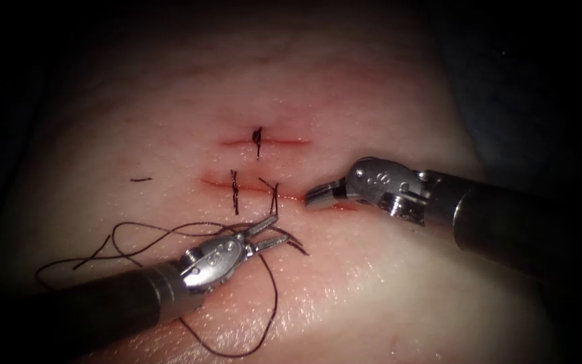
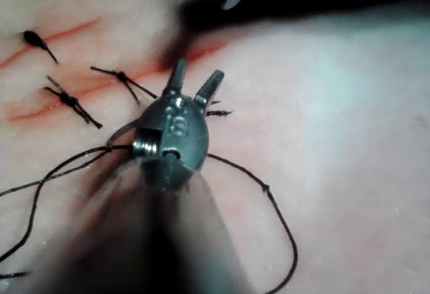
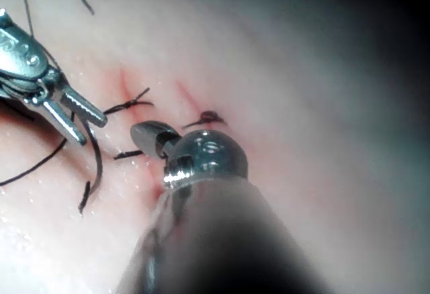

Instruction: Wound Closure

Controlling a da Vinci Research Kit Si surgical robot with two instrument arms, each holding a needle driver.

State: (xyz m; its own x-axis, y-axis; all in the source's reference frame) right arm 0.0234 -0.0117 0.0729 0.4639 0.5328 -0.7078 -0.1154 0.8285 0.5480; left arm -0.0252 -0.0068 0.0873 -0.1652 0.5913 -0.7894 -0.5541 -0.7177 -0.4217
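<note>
The tissue (image 1: 372,296) carries two short cuts. The upper cut (image 1: 284,141) has one knotted stitch (image 1: 258,138). The lower cut (image 1: 217,182) has two stitches (image 1: 235,192), the second (image 1: 274,195) just beyond my left tool. My left tool (image 1: 279,229) (image 2: 193,82) stands open below the lower cut and holds nothing. Dark thread (image 1: 264,323) (image 2: 269,193) loops around and under its shaft, and a short end (image 1: 298,246) lies by its lower jaw. My right tool (image 1: 318,195) (image 3: 151,133) is shut on nothing, at the lower cut's right end. I cannot make out the needle.
A short cut piece of thread (image 1: 141,180) lies loose on the tissue left of the lower cut. More thread (image 1: 102,249) curls left of the left tool's shaft. Red fluid (image 1: 341,205) marks the lower cut's right end.
</note>
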